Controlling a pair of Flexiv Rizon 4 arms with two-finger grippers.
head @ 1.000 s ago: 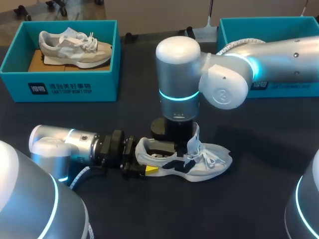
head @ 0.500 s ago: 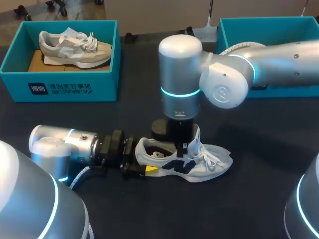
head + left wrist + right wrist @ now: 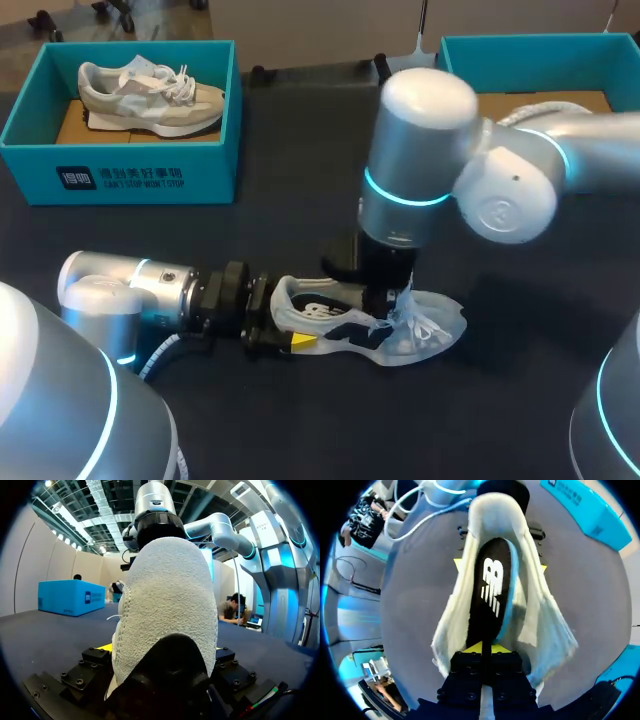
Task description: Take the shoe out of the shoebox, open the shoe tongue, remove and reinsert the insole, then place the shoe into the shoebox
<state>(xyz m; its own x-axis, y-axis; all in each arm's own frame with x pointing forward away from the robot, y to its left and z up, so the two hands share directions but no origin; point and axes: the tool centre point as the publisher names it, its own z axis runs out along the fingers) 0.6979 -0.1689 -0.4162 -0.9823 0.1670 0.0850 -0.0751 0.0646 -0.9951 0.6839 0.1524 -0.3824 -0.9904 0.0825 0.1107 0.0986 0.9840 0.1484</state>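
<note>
A white and black shoe [image 3: 430,325] lies on its sole on the dark table [image 3: 300,420], toe to the right. My left gripper [image 3: 285,325] lies low at the heel, one yellow fingertip on each side of it, holding the shoe [image 3: 165,595]. My right gripper [image 3: 385,305] points down into the shoe's mouth. In the right wrist view it [image 3: 484,649] is shut, its tips pinching the near end of the black insole [image 3: 492,585], whose blue edge shows lifted. The white tongue and laces [image 3: 415,305] lean toward the toe.
A teal shoebox [image 3: 120,175] at the back left holds a beige shoe [image 3: 150,85]. A second teal box [image 3: 470,50] stands at the back right, behind my right arm.
My right gripper has shut inside the shoe's mouth and its arm has swung to the right, taking the tongue toward the toe. The left gripper has kept still at the heel.
</note>
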